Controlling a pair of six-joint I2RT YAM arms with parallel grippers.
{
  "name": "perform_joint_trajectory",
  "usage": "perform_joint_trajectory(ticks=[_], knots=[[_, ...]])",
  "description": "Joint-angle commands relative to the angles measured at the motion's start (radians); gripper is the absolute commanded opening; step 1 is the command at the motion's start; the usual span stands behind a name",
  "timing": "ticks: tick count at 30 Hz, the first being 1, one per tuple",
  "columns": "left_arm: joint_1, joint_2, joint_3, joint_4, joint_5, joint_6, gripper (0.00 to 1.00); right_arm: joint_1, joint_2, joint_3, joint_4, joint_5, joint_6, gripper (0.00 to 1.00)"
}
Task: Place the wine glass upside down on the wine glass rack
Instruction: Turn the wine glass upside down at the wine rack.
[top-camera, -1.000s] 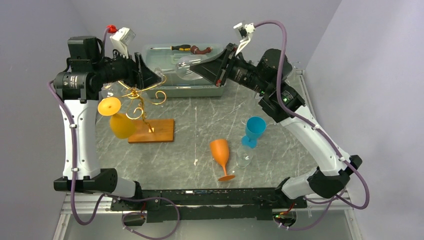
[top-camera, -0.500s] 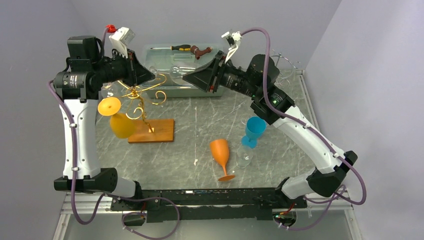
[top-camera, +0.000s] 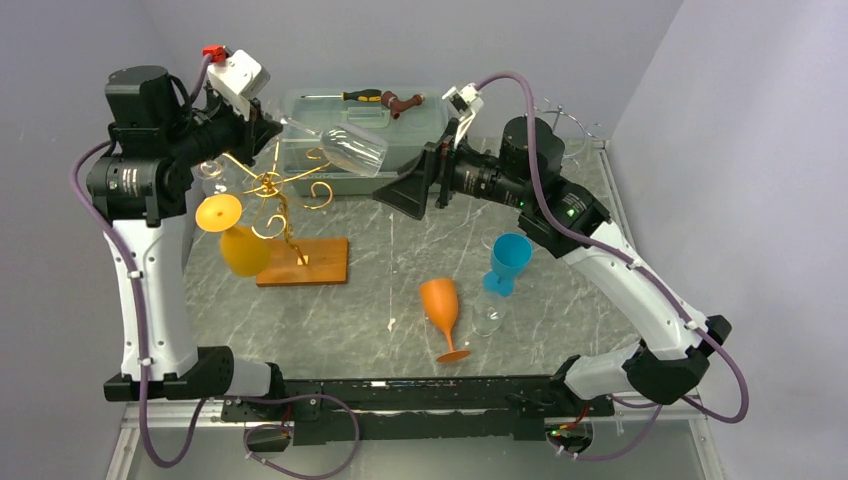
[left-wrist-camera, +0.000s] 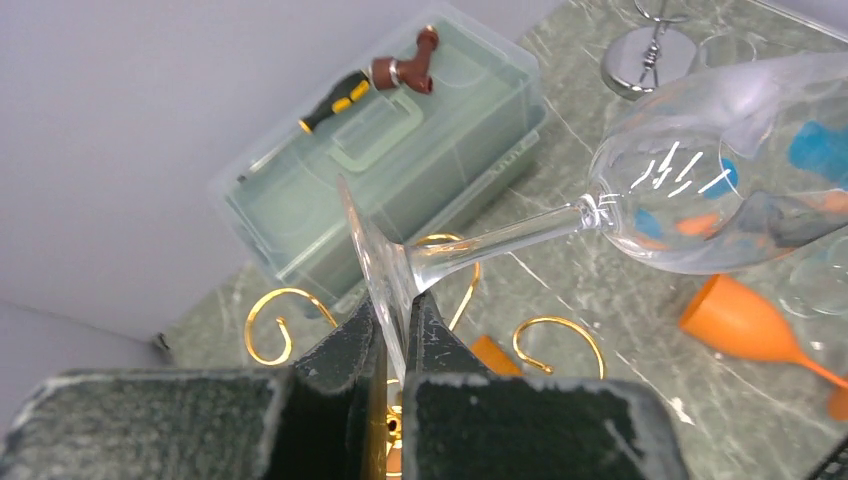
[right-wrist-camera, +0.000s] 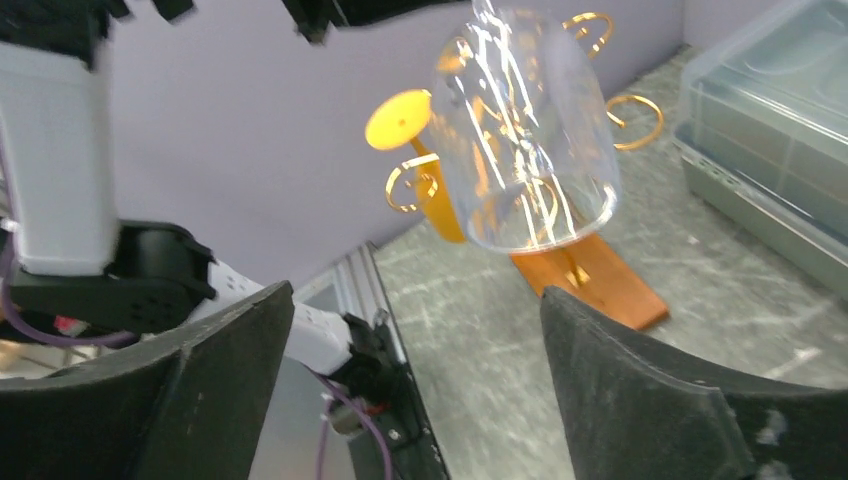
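A grey marbled counter (top-camera: 400, 260) is seen enclosed by plain grey walls (top-camera: 400, 40). Beyond both end effectors, a clear lidded bin (top-camera: 410, 120) is set against the back wall, with a screwdriver (top-camera: 362, 96) laid on its lid.

The left arm is raised steeply from its base and bent inward at the top. The left end effector (left-wrist-camera: 397, 330) is clamped narrowly on the foot of the clear wine glass (left-wrist-camera: 700, 190). The glass is held in the air, tilted nearly level, with stem and bowl pointed away from the fingers. Just below this end effector, the gold wire rack (top-camera: 275, 195) is seen on its wooden base (top-camera: 315, 262), and an orange glass (top-camera: 240, 245) is hung upside down from it.

The right arm is stretched diagonally inward across the counter. The right end effector (right-wrist-camera: 415, 330) is spread wide with nothing between its fingers, and the bowl of the clear glass is framed just ahead of it, apart from both.

Behind and below the right end effector, a blue glass (top-camera: 508, 262) is stood upright, a second orange glass (top-camera: 442, 312) is laid on its side, and a small clear glass (top-camera: 488, 318) is placed between them.
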Motion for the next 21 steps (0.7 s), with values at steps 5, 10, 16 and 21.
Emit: perform_joint_trajectory(ticks=[5,10,16,21], knots=[[-0.004,-0.163,-0.051,0.206,0.077,0.158,0.0,-0.014,-0.025,0.132,-0.255,0.043,-0.139,1.0],[-0.004,-0.21,-0.084,0.231,0.146,0.227,0.0,-0.015,-0.021,0.168,-0.273,0.03,-0.158,1.0],[-0.004,-0.309,-0.186,0.289,0.252,0.349,0.0,-0.015,-0.008,0.19,-0.264,-0.017,-0.179,1.0],[-0.004,-0.36,-0.245,0.288,0.3,0.447,0.0,-0.015,-0.021,0.162,-0.184,-0.058,-0.182,1.0]])
